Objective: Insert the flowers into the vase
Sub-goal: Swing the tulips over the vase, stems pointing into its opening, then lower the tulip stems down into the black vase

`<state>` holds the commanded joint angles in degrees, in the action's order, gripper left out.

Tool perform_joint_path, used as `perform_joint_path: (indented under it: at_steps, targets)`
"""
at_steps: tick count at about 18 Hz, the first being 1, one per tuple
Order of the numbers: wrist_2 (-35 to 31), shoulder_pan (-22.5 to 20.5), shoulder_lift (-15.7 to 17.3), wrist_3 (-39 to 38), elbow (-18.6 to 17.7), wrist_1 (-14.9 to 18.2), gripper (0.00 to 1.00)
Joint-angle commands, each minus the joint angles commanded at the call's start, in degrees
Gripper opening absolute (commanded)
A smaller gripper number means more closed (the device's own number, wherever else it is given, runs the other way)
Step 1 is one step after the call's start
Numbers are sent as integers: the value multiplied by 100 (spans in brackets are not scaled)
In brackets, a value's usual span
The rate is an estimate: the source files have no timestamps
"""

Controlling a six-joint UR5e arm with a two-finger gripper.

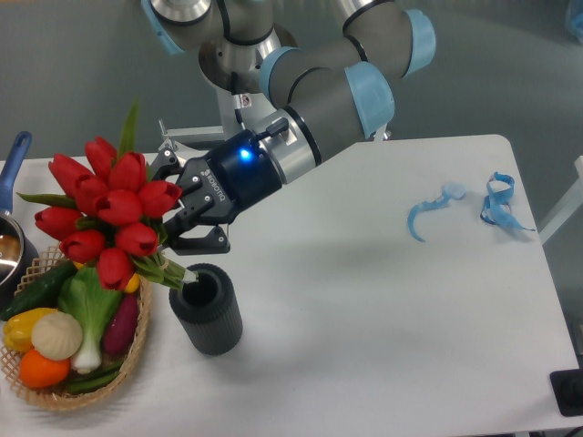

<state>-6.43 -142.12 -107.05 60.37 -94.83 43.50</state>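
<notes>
**Tulips tilted at the mouth of the vase**

Nearest to us, at the front left of the white desk (383, 346), we see a woven wicker basket (137, 350) filled with colourful toy vegetables (77, 319). Just beside it on the right stands the short dark grey ribbed cylindrical vase (209, 312), upright, its round mouth facing up. The green stem ends of the bunch of red tulip buds with long green leaves (107, 209) reach the left rim of that mouth; we cannot tell how far they go in. The bunch leans up and to the left, so the red buds hang over the basket's far edge rather than over the vase. Behind the vase, the black two-finger pincer (182, 218) is clamped on the stems just below the buds, a blue light glowing on its wrist. Farther back on the right lie two curled light blue strips (496, 205). A dark pot with a blue handle (11, 173) sits at the far left edge.
</notes>
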Motion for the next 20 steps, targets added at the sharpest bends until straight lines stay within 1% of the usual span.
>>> perform_joint_path:
  at_steps: [2, 5, 6, 8, 12, 17, 20]
  targets:
    - [159, -26, -88, 53, -9, -9, 14]
    - [168, -70, -106, 106, -35, 0, 13]
    - [168, -97, -106, 141, -131, -9, 13]
    - [177, -167, -88, 535, -482, -9, 13]
    - [177, -237, -71, 704, -676, 0, 13]
    - [116, -220, -105, 765, -773, 0, 14]
    - [98, -237, -220, 809, -809, 0, 14]
